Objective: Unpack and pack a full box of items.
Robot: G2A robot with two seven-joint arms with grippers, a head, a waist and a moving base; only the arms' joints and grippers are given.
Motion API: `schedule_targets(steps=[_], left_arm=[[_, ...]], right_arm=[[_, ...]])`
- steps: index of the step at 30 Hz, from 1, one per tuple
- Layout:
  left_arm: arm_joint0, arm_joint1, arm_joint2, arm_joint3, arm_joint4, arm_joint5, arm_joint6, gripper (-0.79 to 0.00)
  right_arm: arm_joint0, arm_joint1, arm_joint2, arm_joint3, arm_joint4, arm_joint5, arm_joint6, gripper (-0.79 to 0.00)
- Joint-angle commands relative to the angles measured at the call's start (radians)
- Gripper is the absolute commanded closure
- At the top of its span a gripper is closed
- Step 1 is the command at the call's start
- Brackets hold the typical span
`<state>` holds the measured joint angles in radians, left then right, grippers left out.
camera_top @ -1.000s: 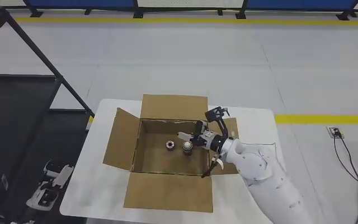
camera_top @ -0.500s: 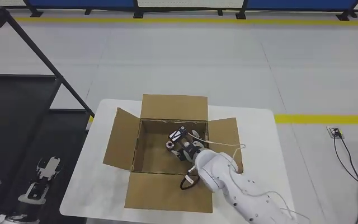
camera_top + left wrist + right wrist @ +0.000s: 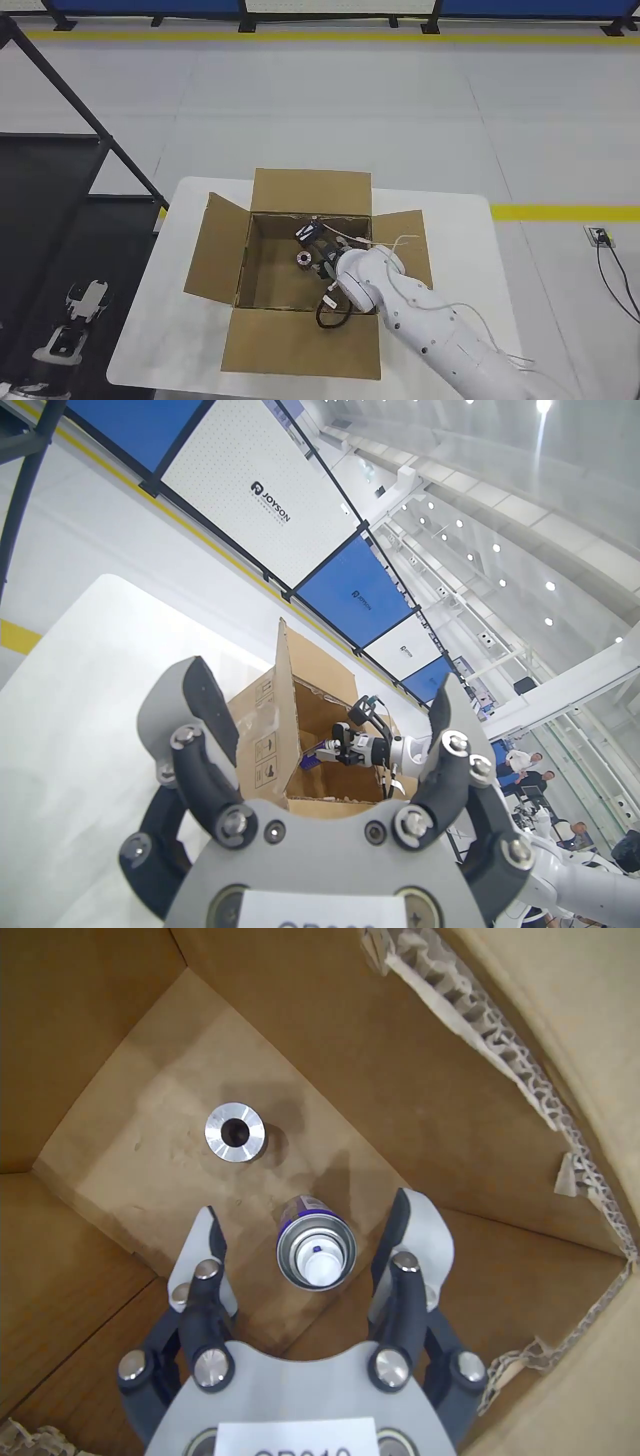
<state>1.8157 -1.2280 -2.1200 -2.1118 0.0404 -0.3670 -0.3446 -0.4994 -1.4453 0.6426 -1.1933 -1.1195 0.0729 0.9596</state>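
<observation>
You had the right gripper [image 3: 305, 1205] inside the open cardboard box [image 3: 310, 190], which stood at the middle of the desk [image 3: 450, 230]. Its fingers were spread wide to either side of an upright spray can [image 3: 316, 1255], with a gap showing on both sides and nothing gripped. The can stood on the box floor, on the side nearer the desk's right edge. A short metal cylinder [image 3: 235, 1132] with a bored centre stood near it, toward the left edge and not touching it. The left gripper [image 3: 324, 675] hung off beyond the desk's left edge, its fingers also parted and empty.

The count was one box with all four flaps folded out, one spray can, one metal cylinder and two grippers. With only two items on an otherwise bare cardboard floor, the box looked far from full. Whether the can was about to be lifted out or had just been set down could not be told. Either way, most of the job appeared to lie ahead.
</observation>
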Motion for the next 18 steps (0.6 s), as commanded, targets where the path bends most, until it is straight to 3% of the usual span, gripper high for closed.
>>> schedule_targets(steps=[1, 10, 13, 16, 17, 18], left_arm=[[0.000, 0.000, 0.000, 0.000, 0.000, 0.000, 0.000, -0.785], [0.000, 0.000, 0.000, 0.000, 0.000, 0.000, 0.000, -0.785], [0.000, 0.000, 0.000, 0.000, 0.000, 0.000, 0.000, -0.785], [0.000, 0.000, 0.000, 0.000, 0.000, 0.000, 0.000, -0.785], [0.000, 0.000, 0.000, 0.000, 0.000, 0.000, 0.000, -0.785], [0.000, 0.000, 0.000, 0.000, 0.000, 0.000, 0.000, -0.785]], right_arm=[[0.007, -0.005, 0.001, 0.017, 0.002, 0.000, 0.016, -0.354], [0.019, -0.022, 0.019, 0.067, 0.001, -0.010, 0.052, -0.400], [0.019, -0.025, 0.024, 0.074, -0.001, -0.021, 0.062, -0.372], [0.018, -0.029, 0.030, 0.079, -0.005, -0.029, 0.065, -0.200], [0.017, -0.030, 0.033, 0.080, -0.007, -0.031, 0.064, -0.003], [0.016, -0.031, 0.035, 0.079, -0.010, -0.034, 0.058, 0.000]])
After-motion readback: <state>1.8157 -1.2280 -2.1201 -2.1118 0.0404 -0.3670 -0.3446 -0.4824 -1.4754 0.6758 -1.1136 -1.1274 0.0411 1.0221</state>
